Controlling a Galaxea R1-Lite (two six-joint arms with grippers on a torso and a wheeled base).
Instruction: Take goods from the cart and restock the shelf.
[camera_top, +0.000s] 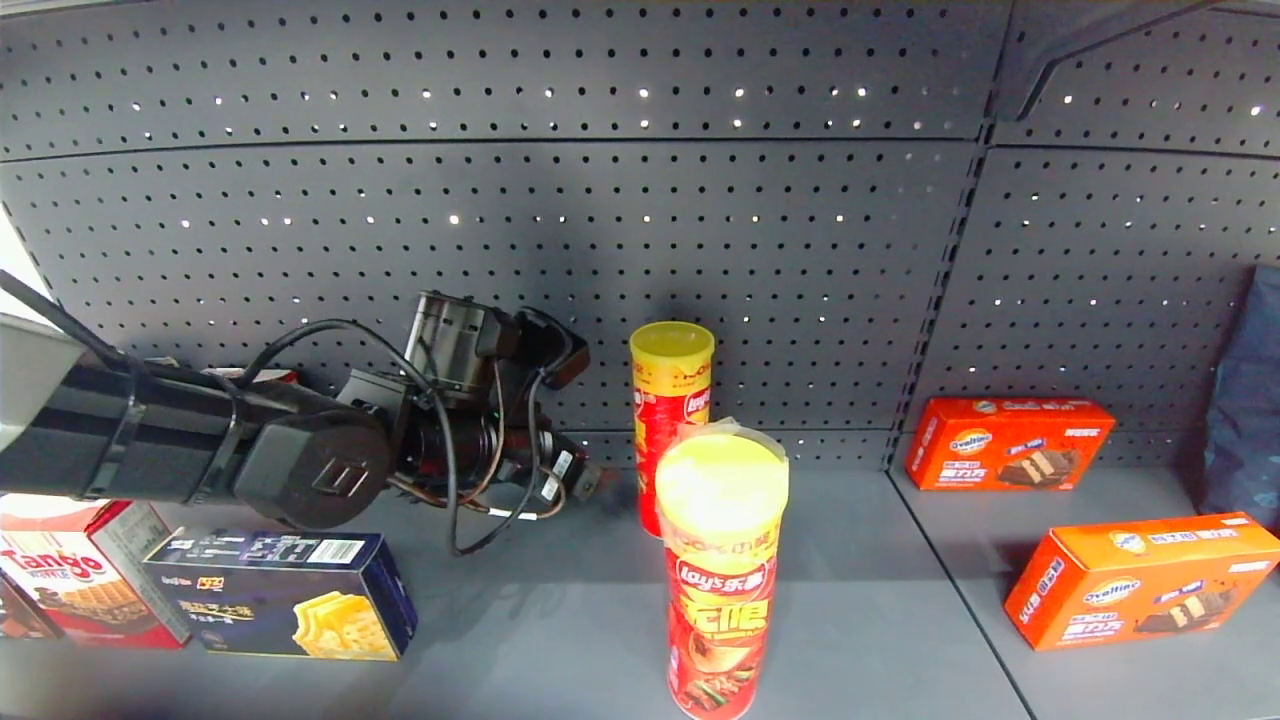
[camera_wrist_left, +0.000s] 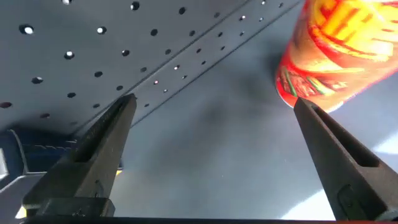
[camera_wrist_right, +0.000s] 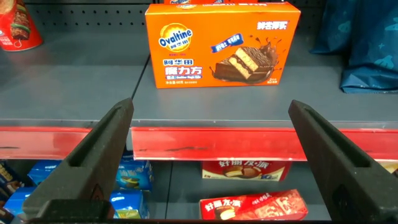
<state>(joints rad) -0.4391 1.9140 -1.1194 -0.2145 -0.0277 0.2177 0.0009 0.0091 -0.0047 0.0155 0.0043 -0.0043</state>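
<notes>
Grey pegboard shelf (camera_top: 560, 620): left tool (camera_top: 598, 480) is released, jaws wide and empty, just beside the rear chip can (camera_top: 672, 400) by the back edge. Then the second chip can (camera_top: 722, 570) stands upright nearer the front edge. Meanwhile right tool (camera_wrist_right: 211, 109) is spread too, facing an orange box (camera_wrist_right: 222, 45).

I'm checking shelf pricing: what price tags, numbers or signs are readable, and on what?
Red shelf-edge strip: blank, no price tag.
Pegboard back wall: no sign.
Blue box: barcode digits too small to read.
Orange box, front chip can: packaging print only, no price sticker visible.
</notes>
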